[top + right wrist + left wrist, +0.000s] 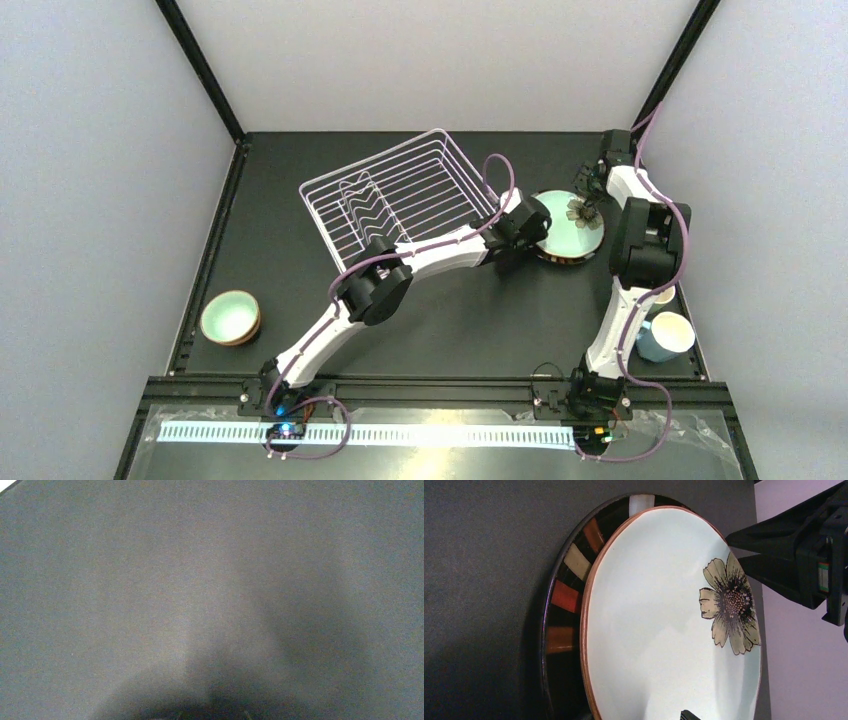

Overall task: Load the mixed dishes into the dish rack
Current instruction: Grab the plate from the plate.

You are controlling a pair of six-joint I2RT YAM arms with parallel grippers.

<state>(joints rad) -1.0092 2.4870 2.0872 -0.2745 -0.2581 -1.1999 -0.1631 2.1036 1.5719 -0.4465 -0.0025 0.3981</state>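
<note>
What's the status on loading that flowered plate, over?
Left gripper open at flowered plate's left edge. Right gripper open by its far edge. Plate on top of a dark patterned plate, not yet in dish rack. Nothing seen blocking.

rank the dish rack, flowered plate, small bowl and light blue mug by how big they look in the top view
1. dish rack, clearly the largest
2. flowered plate, though part of it is hidden
3. small bowl and light blue mug look about the same size, so they are not ranked against each other
</note>
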